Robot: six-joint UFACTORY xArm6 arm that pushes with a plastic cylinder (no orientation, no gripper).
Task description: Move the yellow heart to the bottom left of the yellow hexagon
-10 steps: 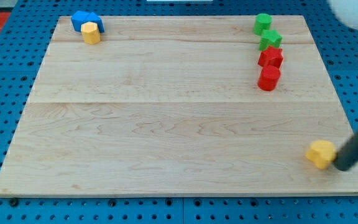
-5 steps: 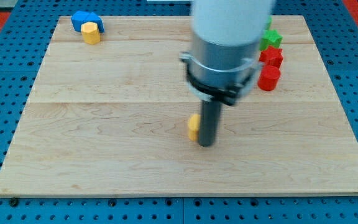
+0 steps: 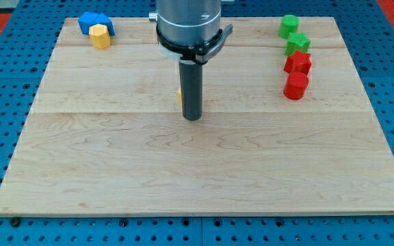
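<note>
The yellow heart [image 3: 180, 95] is almost wholly hidden behind my rod near the board's middle; only a thin yellow sliver shows at the rod's left edge. My tip [image 3: 193, 117] rests on the board just to the right of and below that sliver, touching it. The yellow hexagon [image 3: 100, 35] sits at the view's top left, against a blue block [image 3: 93, 22] above it. The heart lies far to the right of and below the hexagon.
At the view's top right stand a green block [image 3: 289, 26], a green star-like block [image 3: 297, 44], a red star-like block [image 3: 297, 63] and a red round block [image 3: 295, 86] in a column. The wooden board [image 3: 197, 178] lies on a blue pegboard.
My tip has pushed the yellow heart from the view's bottom right up and left, to the board's middle. The other blocks have not moved.
</note>
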